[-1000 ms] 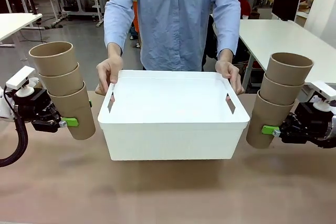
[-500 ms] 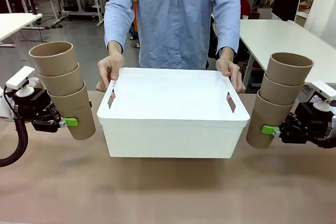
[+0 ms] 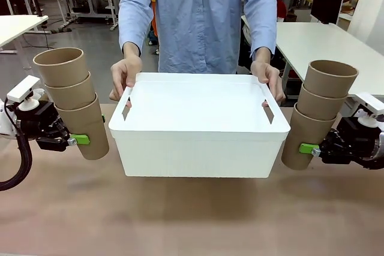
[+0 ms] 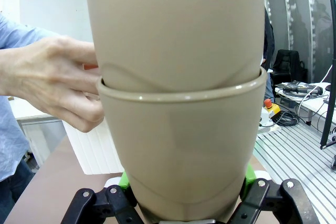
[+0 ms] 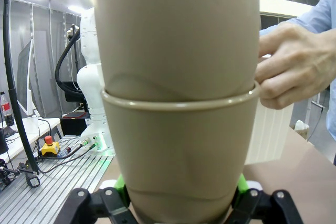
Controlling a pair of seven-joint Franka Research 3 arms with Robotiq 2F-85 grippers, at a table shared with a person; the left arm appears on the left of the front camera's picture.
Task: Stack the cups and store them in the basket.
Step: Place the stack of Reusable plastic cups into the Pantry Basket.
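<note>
While the left gripper (image 3: 79, 139) reaches in from the side of the desk (image 3: 192, 220), its jaws are clamped tight on the bottom cup of the left stack (image 3: 71, 97), green pads pressed to the tan wall on either side. From the left wrist you get it up close: that bottom cup sits squarely between the fingers, with a second cup nested down into its rim.

Over on the other side it's the same story. The right gripper (image 3: 307, 148) has its jaws clenched on the lowest cup of the right stack (image 3: 321, 109), pads hard against the wall.

Moving outward, that's three cups in each stack, every one seated inside the one below, open rims up. Both stacks lean outward at the top, away from the middle of the desk.

Between them is the basket (image 3: 198, 148): white, wide, open on top, with a slot handle at each short end. It is near both stacks and touches neither. All six cups are outside it, three off each end.

At the far side stands a person in a blue shirt. One hand (image 3: 125, 76) is on the basket's rim at the end nearer the left stack. The other hand (image 3: 268, 80) grips the rim at the end nearer the right stack.
</note>
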